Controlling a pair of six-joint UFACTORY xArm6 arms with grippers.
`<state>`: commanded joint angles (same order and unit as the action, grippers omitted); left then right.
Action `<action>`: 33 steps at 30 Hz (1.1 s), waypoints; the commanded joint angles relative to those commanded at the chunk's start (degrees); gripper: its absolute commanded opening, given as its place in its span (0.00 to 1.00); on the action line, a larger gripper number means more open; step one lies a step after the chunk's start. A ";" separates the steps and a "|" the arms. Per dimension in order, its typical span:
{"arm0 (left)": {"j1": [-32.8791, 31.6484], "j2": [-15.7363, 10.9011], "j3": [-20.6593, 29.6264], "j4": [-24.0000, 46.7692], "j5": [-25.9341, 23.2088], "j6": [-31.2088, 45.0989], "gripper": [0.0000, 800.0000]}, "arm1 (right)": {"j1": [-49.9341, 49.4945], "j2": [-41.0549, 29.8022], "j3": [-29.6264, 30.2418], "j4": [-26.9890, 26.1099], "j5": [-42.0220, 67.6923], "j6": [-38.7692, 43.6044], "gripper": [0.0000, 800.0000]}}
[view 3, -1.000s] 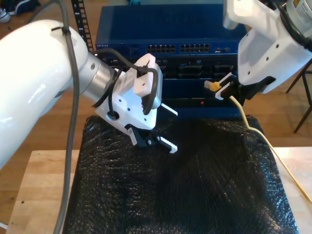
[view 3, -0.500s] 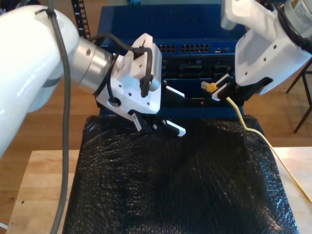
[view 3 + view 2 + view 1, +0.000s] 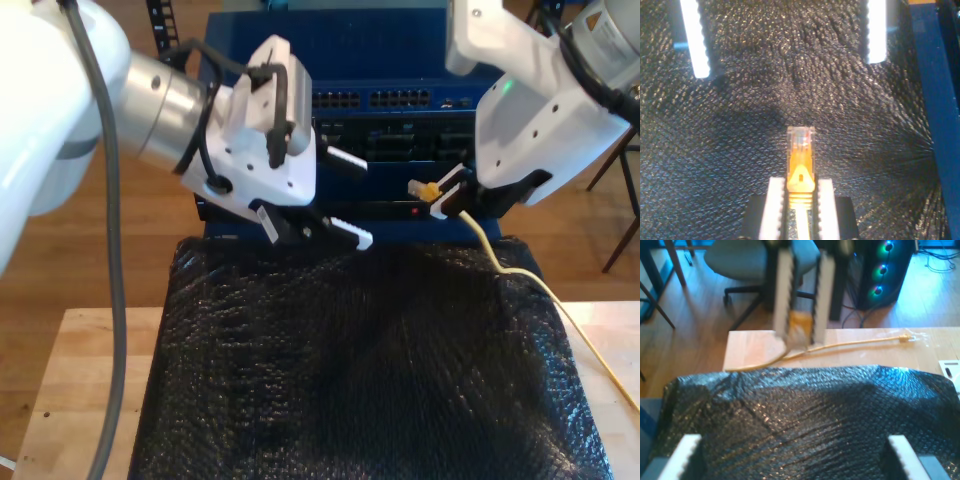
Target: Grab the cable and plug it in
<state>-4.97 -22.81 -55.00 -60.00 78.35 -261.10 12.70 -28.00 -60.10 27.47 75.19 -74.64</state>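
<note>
My second gripper (image 3: 447, 196), right of centre in the exterior view, pinches the cable (image 3: 520, 275) behind its plug (image 3: 800, 145), while my first gripper (image 3: 340, 195), upper left, has its fingers (image 3: 685, 455) spread.

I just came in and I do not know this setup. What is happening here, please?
Two robot arms work over a black bubble-wrap mat in front of a blue network switch. My second claw is shut on the yellow network cable just behind its clear plug, holding it near the switch. The plug is not yet in any port. My first claw is open, holds nothing, and faces the other claw.
</note>
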 joint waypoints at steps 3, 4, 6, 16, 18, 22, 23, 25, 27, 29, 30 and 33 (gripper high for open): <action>0.00 0.00 -0.09 -1.14 0.09 -0.09 1.00 | 0.09 0.09 0.18 0.00 0.00 0.00 0.00; 0.00 0.00 -0.09 -1.58 0.18 -0.09 1.00 | 0.09 0.09 0.26 0.00 0.00 0.00 0.00; 0.00 0.00 -0.18 -2.37 0.97 -0.09 1.00 | 0.18 0.18 0.44 0.00 -0.09 0.00 0.00; 0.00 0.35 -1.58 -4.66 3.34 -0.18 1.00 | 0.35 0.18 0.79 0.09 -0.18 0.00 0.00; 0.00 0.35 -1.49 -4.66 3.34 -0.18 1.00 | 0.35 0.18 0.79 0.09 -0.18 0.00 0.00; 0.00 0.44 -1.32 -4.66 4.04 -0.18 1.00 | 0.79 0.18 0.88 0.09 -0.18 0.00 0.00; 0.00 0.44 -1.32 -4.66 4.31 -0.18 1.00 | 1.05 0.18 0.79 0.09 -0.18 0.00 0.00; 0.00 0.44 -1.32 -4.66 4.66 -0.18 1.00 | 1.41 0.18 0.79 0.09 -0.18 0.09 0.00; 0.00 0.53 -1.14 -4.66 5.01 -0.18 1.00 | 1.67 0.18 0.79 0.18 -0.18 0.09 0.00; 0.00 0.70 -0.97 -4.66 5.10 -0.18 1.00 | 1.76 0.09 0.79 0.18 -0.18 0.09 0.00; 0.00 0.79 -0.97 -4.66 5.10 -0.09 1.00 | 1.76 0.09 0.79 0.18 -0.18 0.09 0.00; 0.00 0.88 -0.97 -4.57 5.27 0.09 0.99 | 1.76 0.09 0.70 0.18 -0.18 0.09 0.00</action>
<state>-4.97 -21.93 -55.97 -64.57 83.63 -261.01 14.46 -27.91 -59.40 27.65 75.01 -74.55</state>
